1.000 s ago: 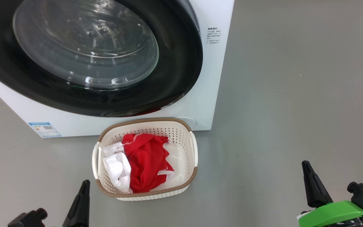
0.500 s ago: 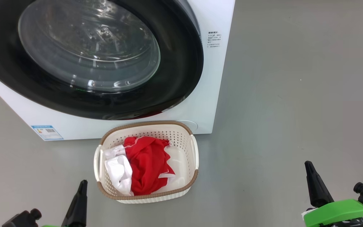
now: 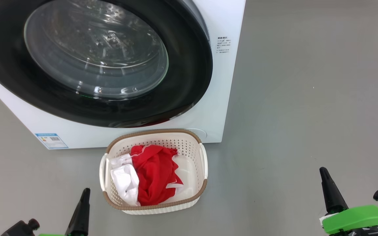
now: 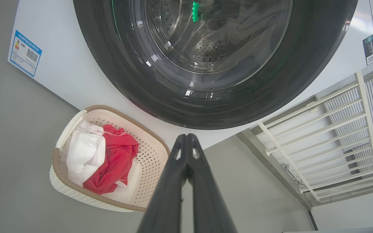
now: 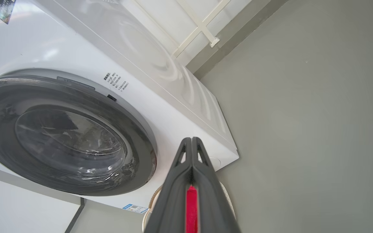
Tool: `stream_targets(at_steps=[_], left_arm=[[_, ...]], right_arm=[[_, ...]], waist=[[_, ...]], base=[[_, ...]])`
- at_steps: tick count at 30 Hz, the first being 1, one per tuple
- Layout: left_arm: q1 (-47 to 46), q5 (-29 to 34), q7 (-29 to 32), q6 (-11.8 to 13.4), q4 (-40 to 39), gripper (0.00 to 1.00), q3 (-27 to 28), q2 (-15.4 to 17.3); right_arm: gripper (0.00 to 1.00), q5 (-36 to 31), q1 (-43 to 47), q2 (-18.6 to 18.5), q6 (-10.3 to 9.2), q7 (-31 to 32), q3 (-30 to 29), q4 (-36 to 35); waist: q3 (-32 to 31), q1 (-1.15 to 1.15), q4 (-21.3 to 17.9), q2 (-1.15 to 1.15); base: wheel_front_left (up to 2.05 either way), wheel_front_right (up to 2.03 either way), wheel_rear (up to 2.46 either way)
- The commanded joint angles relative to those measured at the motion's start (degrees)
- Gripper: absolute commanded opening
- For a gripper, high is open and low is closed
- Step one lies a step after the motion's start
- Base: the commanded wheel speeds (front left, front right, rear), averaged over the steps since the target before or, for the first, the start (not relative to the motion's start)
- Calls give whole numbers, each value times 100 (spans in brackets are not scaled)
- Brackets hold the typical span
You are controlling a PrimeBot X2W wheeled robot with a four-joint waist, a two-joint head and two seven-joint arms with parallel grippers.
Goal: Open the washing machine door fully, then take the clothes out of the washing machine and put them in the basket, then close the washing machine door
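**White washer closed, laundry in the basket**

White washing machine [image 3: 215,98] stands on the grey floor [image 3: 290,114]. Its door [image 3: 182,82] is shut flat against the front, a black rim around clear glass. The basket [image 3: 203,186] sits on the floor just beside the machine's lower front. The clothes lie inside it, the red jersey [image 3: 154,177] in the middle and the white garment [image 3: 125,182] to its left. The left gripper [image 3: 84,196] hangs near the basket and the right gripper [image 3: 324,175] well apart from it. Both are clenched, fingers pressed together, grasping nothing.

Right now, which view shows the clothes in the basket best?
Head view: it looks straight down on the clothes in the basket. Left wrist view shows them obliquely; right wrist view gives a red sliver through the shut right gripper.
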Motion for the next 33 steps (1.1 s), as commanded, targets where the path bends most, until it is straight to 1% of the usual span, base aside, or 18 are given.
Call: stream_targets(at_steps=[1, 33], left_arm=[[-218, -201, 55, -20, -101, 0, 157, 43], [-349, -1933, 557, -30, -54, 0, 387, -58]], right_arm=[[0, 265, -299, -88, -3, 56, 47, -134], [0, 2121, -478, -135, -5, 567, -35, -135]], waist=[[-19, -1, 5, 0], [-257, -1, 56, 0]], base=[[0, 0, 0], [0, 0, 0]])
